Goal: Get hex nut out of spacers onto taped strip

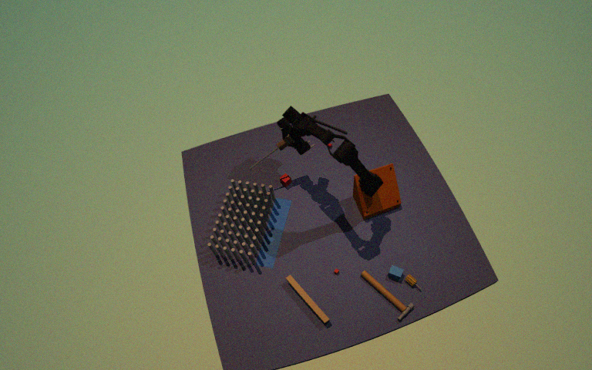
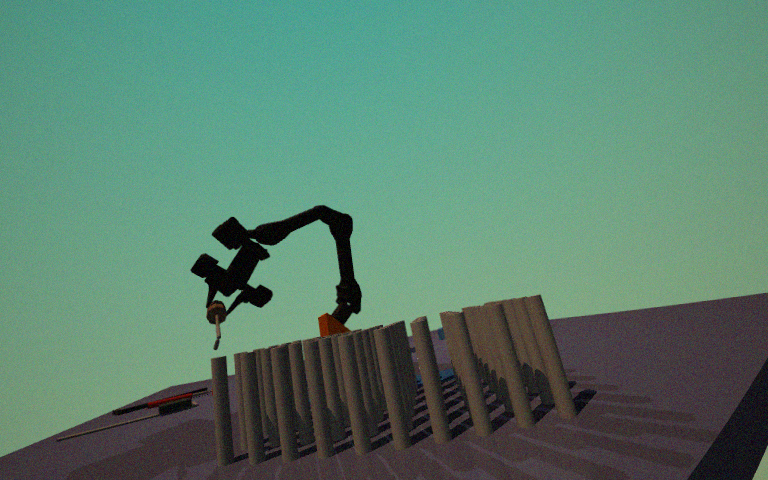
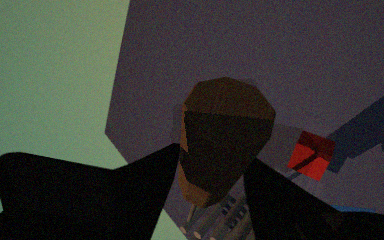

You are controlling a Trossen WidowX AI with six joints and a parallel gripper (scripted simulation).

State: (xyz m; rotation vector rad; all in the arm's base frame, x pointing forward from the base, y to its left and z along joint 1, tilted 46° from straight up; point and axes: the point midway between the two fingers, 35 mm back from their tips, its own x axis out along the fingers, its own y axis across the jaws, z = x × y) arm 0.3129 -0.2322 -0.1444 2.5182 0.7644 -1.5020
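My gripper (image 1: 285, 142) (image 2: 216, 308) (image 3: 212, 156) is shut on the wooden handle of a tool. The tool's thin metal shaft (image 1: 264, 159) (image 2: 218, 329) slants down from the handle, with its end in the air beyond the back corner of the field in the top view. The spacers (image 1: 253, 237) (image 2: 468, 373) stand upright in rows, below and clear of the gripper. The blue taped strip (image 1: 283, 210) (image 2: 445, 374) lies along their right side in the top view. I cannot see the hex nut; it is hidden or too small to tell.
A red cube (image 1: 284, 179) (image 3: 320, 169) lies by the field's corner. A wooden bar (image 1: 307, 299), T-headed tool (image 1: 384, 291), blue block (image 1: 395, 273), yellow-handled piece (image 1: 411, 280) and small red cube (image 1: 336, 271) lie opposite. A dark rod (image 1: 337, 127) lies behind the arm.
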